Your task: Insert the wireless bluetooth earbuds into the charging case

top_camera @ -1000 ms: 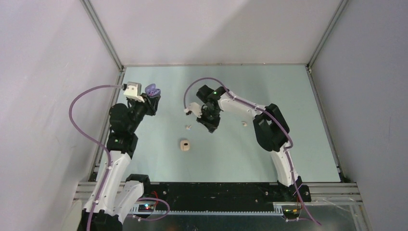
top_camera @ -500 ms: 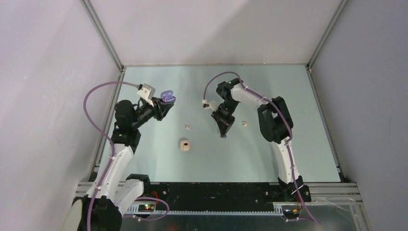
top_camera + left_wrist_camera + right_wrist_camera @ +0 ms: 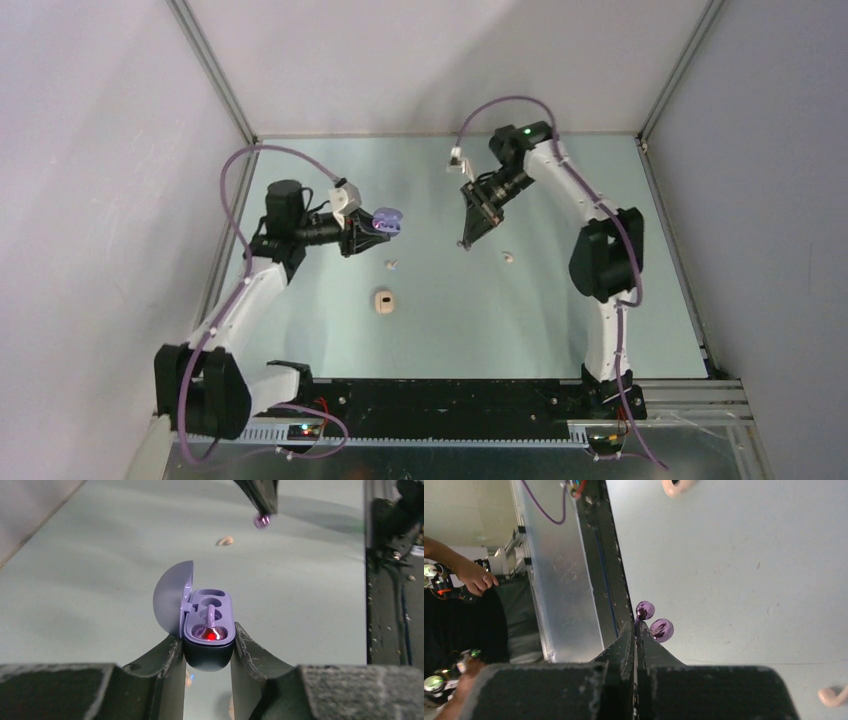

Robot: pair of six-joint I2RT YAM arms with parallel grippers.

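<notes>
Matte pale-green table [image 3: 634, 313], open room toward 6 o'clock. The left gripper [image 3: 207, 642] clamps the smooth lilac charging case [image 3: 209, 605]. Its rounded lid is open, with one seated lilac bud [image 3: 210, 622] and the far socket empty. At the case's 3 o'clock from above, the right gripper [image 3: 638, 626], jaws nearly closed, pinches a glossy lilac earbud [image 3: 661, 630]. A cream case [image 3: 383, 301], a cream bud [image 3: 392, 265] and a second cream bud [image 3: 508, 257] lie on the table.

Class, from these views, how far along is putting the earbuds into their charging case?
Done: one lilac bud sits in the open purple case, clamped by the left gripper. In hand: the right gripper pinches the second lilac bud. Left: seating it in the empty slot; two cream buds lie outside the cream case.
</notes>
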